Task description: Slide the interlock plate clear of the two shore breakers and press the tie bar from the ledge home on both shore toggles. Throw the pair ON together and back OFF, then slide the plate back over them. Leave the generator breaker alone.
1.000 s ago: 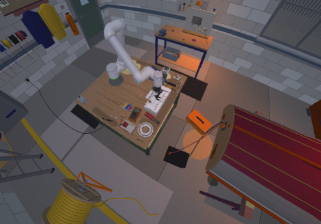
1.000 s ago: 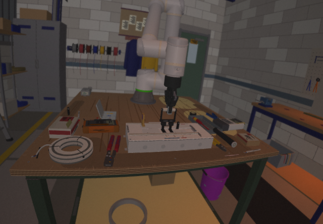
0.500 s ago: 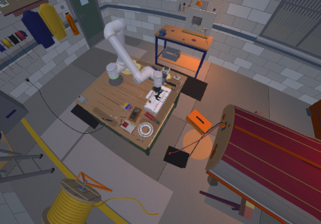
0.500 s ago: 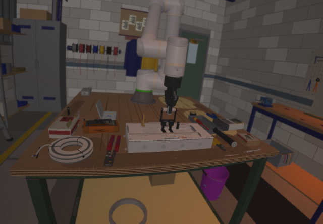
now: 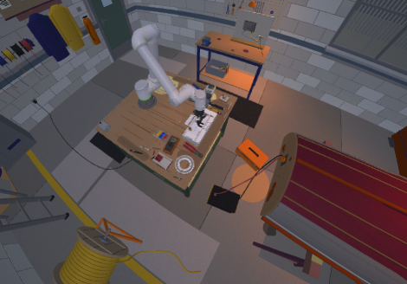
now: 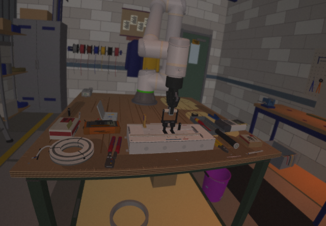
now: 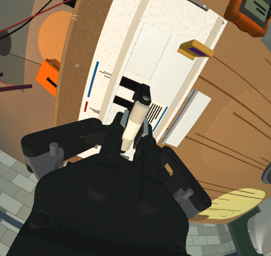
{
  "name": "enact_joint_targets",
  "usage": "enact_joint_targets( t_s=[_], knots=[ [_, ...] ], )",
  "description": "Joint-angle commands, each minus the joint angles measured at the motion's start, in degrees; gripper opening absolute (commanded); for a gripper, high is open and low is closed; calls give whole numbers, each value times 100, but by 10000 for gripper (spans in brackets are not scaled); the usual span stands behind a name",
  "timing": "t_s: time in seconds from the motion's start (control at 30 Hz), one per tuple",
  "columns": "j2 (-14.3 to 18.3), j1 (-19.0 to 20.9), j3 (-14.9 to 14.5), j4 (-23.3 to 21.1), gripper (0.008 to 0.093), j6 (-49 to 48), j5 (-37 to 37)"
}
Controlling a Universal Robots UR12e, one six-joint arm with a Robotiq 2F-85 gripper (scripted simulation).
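The tie bar [image 7: 134,119] is in my grasp, gripped by its cream cylindrical handle. My gripper [image 7: 132,134] [image 6: 170,110] is closed around that handle, directly above the white breaker panel [image 6: 169,139] [image 5: 200,126]. The bar's black frame [image 6: 168,122] reaches down onto the two black shore toggles [image 7: 126,92], which stand side by side near the panel's middle. The interlock plate [image 7: 156,58], a pale plate with a yellow knob [image 7: 196,49] [image 6: 144,120], lies further along the panel, away from the two toggles. A third black toggle [image 6: 179,125] stands alone to the right of the pair.
Behind the panel stands the robot base [image 6: 144,92] on the wooden table. An orange multimeter [image 6: 101,126], red pliers [image 6: 113,147] and a cable coil [image 6: 72,150] lie left of the panel. A torch [image 6: 226,138] and other tools lie to its right. The table's front edge runs close by.
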Motion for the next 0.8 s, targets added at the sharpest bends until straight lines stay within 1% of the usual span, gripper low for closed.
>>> enact_joint_targets(
  t_s=[0.0, 0.4, 0.77],
  knots=[
    [-3, 0, -5, -3, 235, 0, 0],
    [-3, 0, -5, -3, 475, 0, 0],
    [-3, 0, -5, -2, 480, 0, 0]
  ],
)
